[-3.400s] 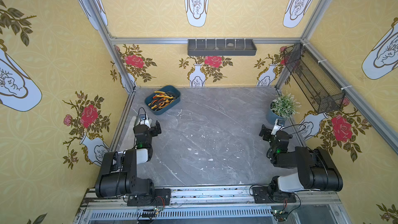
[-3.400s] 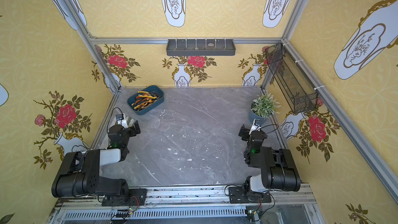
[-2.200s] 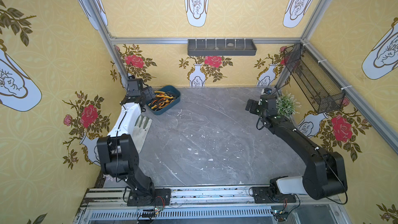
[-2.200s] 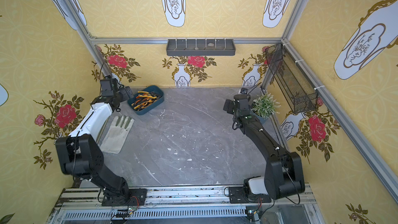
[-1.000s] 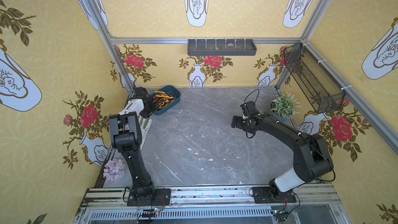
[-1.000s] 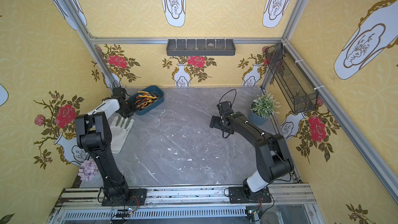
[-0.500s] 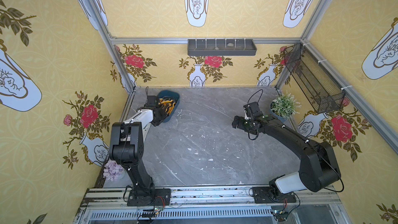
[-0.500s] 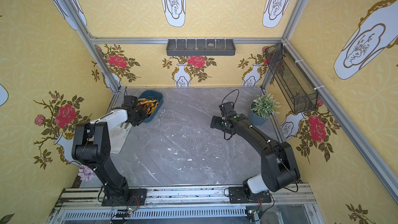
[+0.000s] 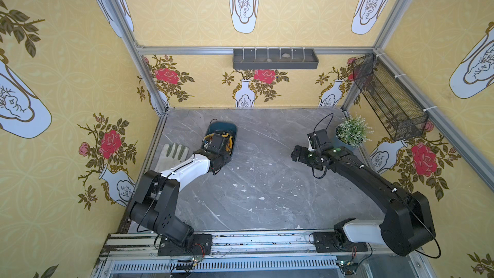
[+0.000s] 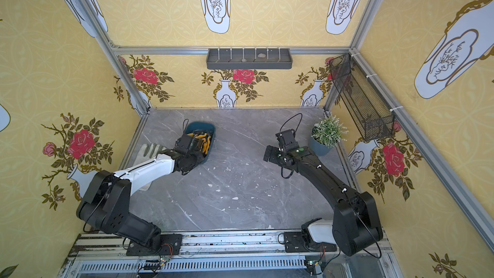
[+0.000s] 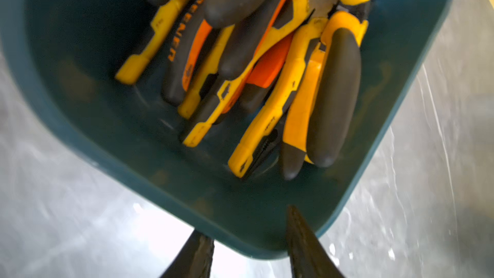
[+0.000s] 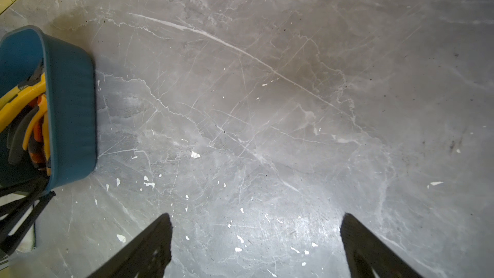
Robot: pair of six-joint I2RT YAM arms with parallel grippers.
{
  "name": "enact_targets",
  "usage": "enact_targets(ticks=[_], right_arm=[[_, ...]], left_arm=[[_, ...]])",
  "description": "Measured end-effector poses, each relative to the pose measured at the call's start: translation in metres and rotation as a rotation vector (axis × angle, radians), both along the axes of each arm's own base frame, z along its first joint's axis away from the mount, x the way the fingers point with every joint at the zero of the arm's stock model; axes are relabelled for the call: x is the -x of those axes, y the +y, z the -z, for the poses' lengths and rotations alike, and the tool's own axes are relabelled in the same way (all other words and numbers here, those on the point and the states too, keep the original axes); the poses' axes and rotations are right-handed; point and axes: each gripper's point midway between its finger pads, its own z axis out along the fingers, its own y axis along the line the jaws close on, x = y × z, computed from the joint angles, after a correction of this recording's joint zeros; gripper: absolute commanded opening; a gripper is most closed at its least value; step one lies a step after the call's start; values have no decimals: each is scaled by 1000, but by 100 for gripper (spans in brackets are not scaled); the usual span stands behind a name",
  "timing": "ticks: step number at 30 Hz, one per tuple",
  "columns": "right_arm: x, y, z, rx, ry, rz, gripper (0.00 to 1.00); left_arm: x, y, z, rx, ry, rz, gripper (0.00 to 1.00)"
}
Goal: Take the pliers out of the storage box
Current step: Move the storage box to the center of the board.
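Half-open, my left end effector (image 11: 244, 220) straddles the storage box (image 11: 88, 119) rim; grip unclear. The pliers (image 11: 270, 81) lie just ahead, handles toward me.

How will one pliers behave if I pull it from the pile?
Probably stiff and heavy for its size: metal shows at the joints. The pliers lie crossed in the box, so neighbours may drag along. Rubbery-looking handles should resist slipping.
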Motion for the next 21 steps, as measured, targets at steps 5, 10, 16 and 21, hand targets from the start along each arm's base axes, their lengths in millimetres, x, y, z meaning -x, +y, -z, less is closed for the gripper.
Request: enact_targets(ticks=[5, 10, 16, 21], right_arm=[[10, -4, 3, 10, 19, -1, 97], [11, -7, 4, 29, 16, 10, 97], [14, -8, 23, 31, 58, 41, 98], [13, -6, 32, 14, 65, 56, 96]], left_arm=[[42, -15, -38, 39, 14, 89, 71], [8, 34, -116, 10, -176, 41, 72], [-14, 89, -100, -179, -121, 118, 41], [-15, 95, -68, -271, -10, 245, 37]])
